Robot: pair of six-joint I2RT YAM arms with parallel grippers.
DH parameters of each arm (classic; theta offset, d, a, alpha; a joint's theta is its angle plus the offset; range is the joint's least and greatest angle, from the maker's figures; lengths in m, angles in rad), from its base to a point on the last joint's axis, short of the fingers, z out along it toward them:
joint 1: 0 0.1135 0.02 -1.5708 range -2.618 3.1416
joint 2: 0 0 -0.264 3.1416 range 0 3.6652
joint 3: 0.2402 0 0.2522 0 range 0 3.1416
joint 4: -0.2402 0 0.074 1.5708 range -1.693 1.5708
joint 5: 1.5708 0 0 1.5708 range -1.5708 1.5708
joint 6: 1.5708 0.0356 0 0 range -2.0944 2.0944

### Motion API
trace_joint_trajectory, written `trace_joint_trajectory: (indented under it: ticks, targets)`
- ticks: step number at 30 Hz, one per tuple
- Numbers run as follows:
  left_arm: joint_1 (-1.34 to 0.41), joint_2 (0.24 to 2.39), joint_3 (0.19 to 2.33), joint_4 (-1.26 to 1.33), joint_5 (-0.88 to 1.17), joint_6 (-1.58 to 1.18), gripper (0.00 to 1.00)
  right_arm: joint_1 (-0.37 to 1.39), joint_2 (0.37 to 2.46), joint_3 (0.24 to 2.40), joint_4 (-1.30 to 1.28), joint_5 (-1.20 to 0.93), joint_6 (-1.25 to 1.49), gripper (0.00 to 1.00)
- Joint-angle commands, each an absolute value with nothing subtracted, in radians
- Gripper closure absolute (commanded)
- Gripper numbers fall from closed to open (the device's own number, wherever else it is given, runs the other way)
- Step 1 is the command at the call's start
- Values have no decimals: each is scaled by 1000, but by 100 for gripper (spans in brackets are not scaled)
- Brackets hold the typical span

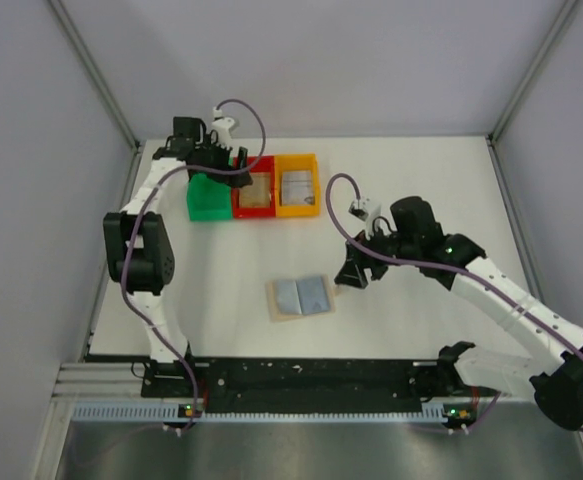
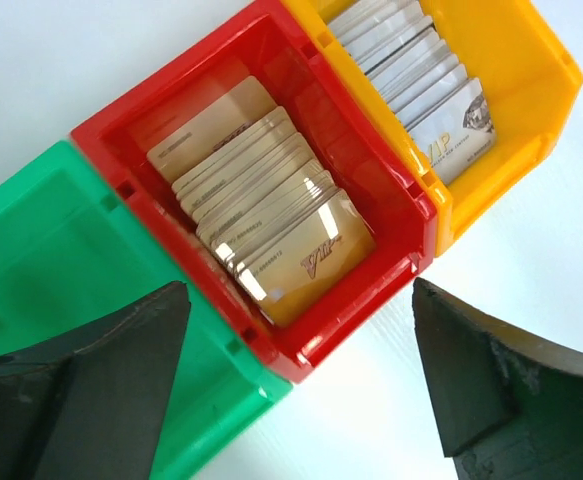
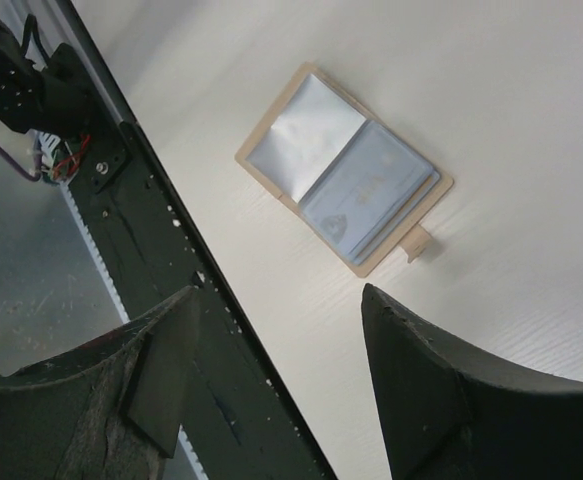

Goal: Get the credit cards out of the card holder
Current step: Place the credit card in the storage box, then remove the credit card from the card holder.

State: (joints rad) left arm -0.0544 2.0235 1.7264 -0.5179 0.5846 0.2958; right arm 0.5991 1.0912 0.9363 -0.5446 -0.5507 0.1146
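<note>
From above, we see the card holder lying open on the table, near the right hand. The left wrist shows the left hand open and empty over credit cards in the red bin. The right wrist shows its hand open too; we think it should pinch one card edge gently.

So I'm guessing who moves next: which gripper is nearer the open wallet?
Right. The right gripper hovers just beside the wallet; the left gripper is far off, above the bins.
</note>
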Motion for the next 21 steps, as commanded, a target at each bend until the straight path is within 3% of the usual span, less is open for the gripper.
trace_joint_trajectory:
  ticks: [1, 5, 10, 21]
  targets:
    - [-64, 1808, 1643, -421, 454, 117, 2, 591, 1089, 945, -505, -502, 149, 35]
    - [-83, 1596, 1435, -267, 335, -159, 4, 607, 1126, 957, -506, -436, 178, 36]
    - [-130, 1372, 1176, -252, 363, -391, 7, 670, 1169, 966, -506, -332, 219, 38]
    - [-518, 1031, 717, -219, 295, -649, 19, 721, 1305, 982, -443, -304, 317, 47]
